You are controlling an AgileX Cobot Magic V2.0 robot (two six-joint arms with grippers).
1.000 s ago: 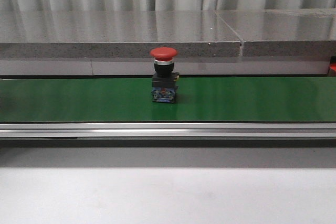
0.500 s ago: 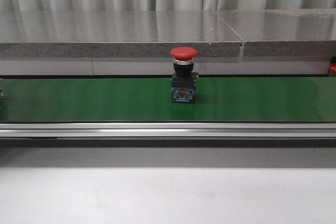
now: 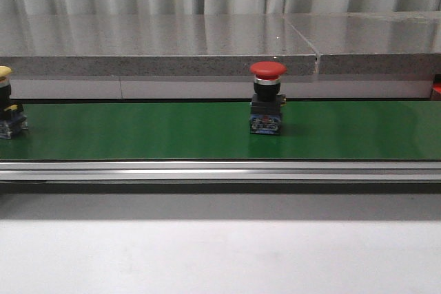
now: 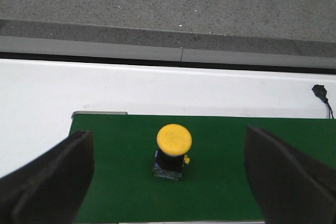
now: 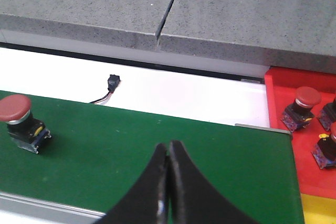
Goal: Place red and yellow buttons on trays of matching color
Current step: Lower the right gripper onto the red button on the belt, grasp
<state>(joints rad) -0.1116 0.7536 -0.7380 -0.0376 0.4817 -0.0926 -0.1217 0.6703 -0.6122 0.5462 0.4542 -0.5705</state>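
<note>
A red button (image 3: 267, 101) stands upright on the green belt (image 3: 138, 132), right of centre in the front view. A yellow button (image 3: 8, 105) stands at the belt's far left edge. In the left wrist view the yellow button (image 4: 174, 145) stands on the belt below and between the wide-apart fingers (image 4: 52, 182) of my open left gripper (image 4: 168, 132), touching neither finger. My right gripper (image 5: 168, 144) is shut and empty above the belt, and the red button (image 5: 18, 121) is well off to one side of it. Neither gripper shows in the front view.
A red tray (image 5: 273, 98) holding several red buttons (image 5: 302, 106) sits past the belt's end, with a yellow tray corner (image 5: 317, 211) beside it. A grey stone ledge (image 3: 172, 43) runs behind the belt. A small black connector (image 5: 112, 82) lies on the white surface.
The red button has travelled to the right along the belt. The yellow button has come into the front view at the left edge.
</note>
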